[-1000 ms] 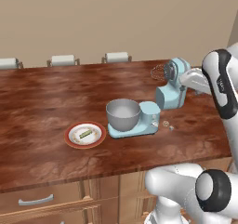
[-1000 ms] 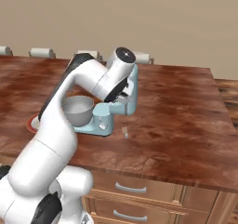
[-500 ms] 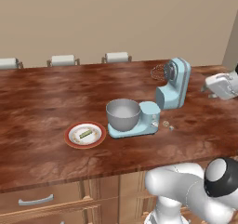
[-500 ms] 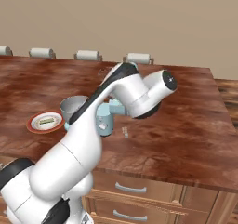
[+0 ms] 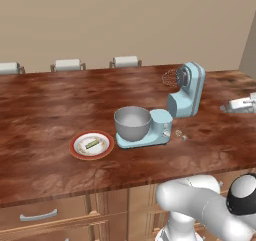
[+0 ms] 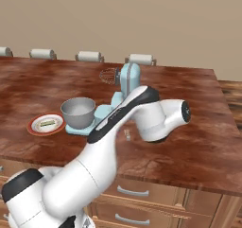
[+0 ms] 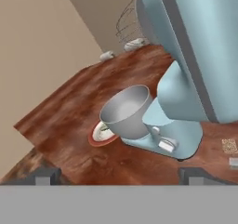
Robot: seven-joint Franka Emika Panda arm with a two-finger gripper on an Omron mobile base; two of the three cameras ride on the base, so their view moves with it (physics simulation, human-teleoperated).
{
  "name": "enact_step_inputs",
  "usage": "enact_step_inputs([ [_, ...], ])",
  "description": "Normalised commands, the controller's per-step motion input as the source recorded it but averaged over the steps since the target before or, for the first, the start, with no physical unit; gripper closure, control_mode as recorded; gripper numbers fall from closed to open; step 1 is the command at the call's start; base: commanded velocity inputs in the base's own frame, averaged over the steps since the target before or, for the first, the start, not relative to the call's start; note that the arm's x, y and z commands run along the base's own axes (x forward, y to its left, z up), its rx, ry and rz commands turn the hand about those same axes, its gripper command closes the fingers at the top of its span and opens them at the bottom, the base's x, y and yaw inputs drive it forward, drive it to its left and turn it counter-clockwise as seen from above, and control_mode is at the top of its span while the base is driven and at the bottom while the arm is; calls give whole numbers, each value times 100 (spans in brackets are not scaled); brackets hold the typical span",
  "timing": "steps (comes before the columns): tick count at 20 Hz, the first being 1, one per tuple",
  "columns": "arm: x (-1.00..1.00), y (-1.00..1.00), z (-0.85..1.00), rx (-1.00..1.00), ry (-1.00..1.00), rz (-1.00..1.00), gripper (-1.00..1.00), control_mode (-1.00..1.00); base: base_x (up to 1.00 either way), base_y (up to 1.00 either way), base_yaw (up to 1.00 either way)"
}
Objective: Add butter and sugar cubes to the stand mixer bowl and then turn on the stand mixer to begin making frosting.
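Note:
The pale blue stand mixer (image 5: 186, 89) stands on the counter with its head tilted back and the whisk (image 5: 170, 78) raised. On its base sits the grey metal bowl (image 5: 132, 123), which looks bare inside. The butter (image 5: 92, 144) lies on the red-rimmed plate (image 5: 80, 151) left of the bowl. Two tiny sugar cubes (image 5: 180, 134) rest on the wood just right of the mixer base, seen also as sugar cubes (image 7: 229, 146) in the hand view. My gripper (image 5: 229, 108) hovers low to the right of the mixer, facing it. Its fingertips (image 7: 44, 176) stand wide apart, open, holding nothing.
The counter (image 5: 45, 110) is dark wood; its front edge runs above drawers (image 5: 40, 216). Chair backs (image 5: 126, 61) line the far edge. My arm's elbow (image 6: 163, 120) reaches over the counter in front of the mixer in the right base view.
My hand has left the mixer's tilted head and swung out to the right and lower, now beside the mixer. Mixer, bowl, plate and cubes have stayed put.

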Motion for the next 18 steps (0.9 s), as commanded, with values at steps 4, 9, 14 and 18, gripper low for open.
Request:
enact_step_inputs([
  [4, 0, 0, -34, 0, -26, 22, -100, -100, 0, 0, 0],
  [9, 0, 0, -36, 0, -27, 21, -100, -100, 0, 0, 0],
  [14, 0, 0, -30, -7, -29, 6, -100, -100, 0, 0, 0],
  [18, 0, 6, -28, -16, -25, 0, -100, -100, 0, 0, 0],
])
